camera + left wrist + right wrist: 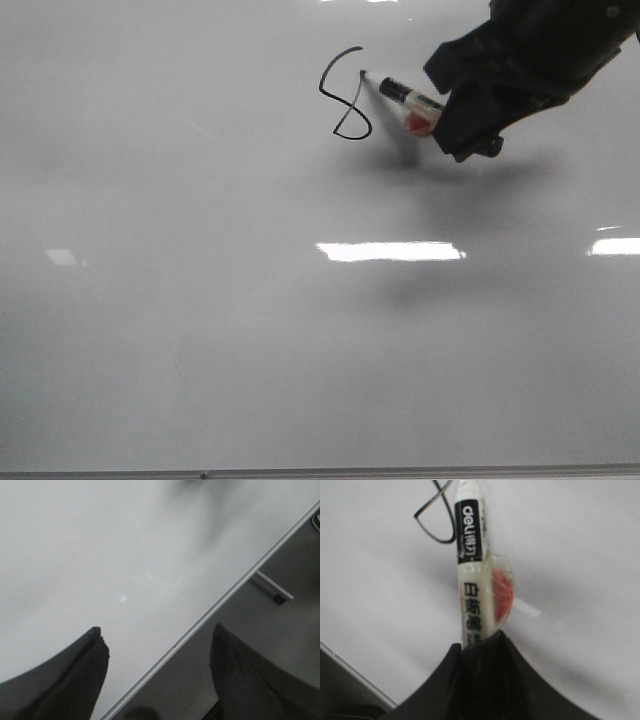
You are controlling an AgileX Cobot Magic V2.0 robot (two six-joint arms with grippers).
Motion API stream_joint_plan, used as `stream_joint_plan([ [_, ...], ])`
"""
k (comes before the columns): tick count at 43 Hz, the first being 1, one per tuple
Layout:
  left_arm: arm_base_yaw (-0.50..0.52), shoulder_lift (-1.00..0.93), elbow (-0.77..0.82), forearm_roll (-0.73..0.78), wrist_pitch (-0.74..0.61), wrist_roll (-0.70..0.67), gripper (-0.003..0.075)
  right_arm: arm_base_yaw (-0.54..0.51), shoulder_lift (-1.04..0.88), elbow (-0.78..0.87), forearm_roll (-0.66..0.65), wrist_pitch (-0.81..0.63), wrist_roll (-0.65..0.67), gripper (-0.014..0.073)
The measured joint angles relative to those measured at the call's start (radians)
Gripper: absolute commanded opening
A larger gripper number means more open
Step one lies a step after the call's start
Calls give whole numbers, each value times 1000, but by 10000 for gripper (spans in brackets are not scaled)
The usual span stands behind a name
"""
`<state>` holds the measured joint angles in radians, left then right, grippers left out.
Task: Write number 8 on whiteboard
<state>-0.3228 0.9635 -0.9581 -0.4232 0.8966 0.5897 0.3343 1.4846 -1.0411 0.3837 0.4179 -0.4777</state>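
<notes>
The whiteboard (pixel 200 330) fills the front view, its thin grey edge nearest. Far up it, the right pincer (pixel 450 115) clamps a marker (pixel 410 100) whose tip is beside the unfinished number 8 (pixel 345 95). The left pincer (pixel 157 677) hangs spread over the board's edge.

Bright rectangular light reflections (pixel 390 251) glare on the glossy pale surface. Beyond its thin edge lies a dull grey floor (pixel 290 570) with a pale bar (pixel 270 586).

Bright lamps above bounce off the shiny whiteboard (pixel 200 330) as white glare patches, soft grey shadows lie under the right gripper (pixel 447 118), and the marker (pixel 472 575) up close looks a bit blurry.
</notes>
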Motion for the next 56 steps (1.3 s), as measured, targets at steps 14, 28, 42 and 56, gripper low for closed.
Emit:
stream_joint_plan([
  [14, 0, 0, 0, -3, 0, 2, 438, 11, -28, -68, -2, 83, -22, -59],
  [28, -91, 25, 0, -111, 12, 249, 476, 67, -413, 87, 7, 410, -278, -59],
  [42, -397, 198, -90, -135, -19, 345, 567, 67, -508, 91, 121, 713, -498, -59],
  [56, -534, 392, -245, -149, -19, 356, 566, 67, -508, 91, 124, 724, -516, -59],
])
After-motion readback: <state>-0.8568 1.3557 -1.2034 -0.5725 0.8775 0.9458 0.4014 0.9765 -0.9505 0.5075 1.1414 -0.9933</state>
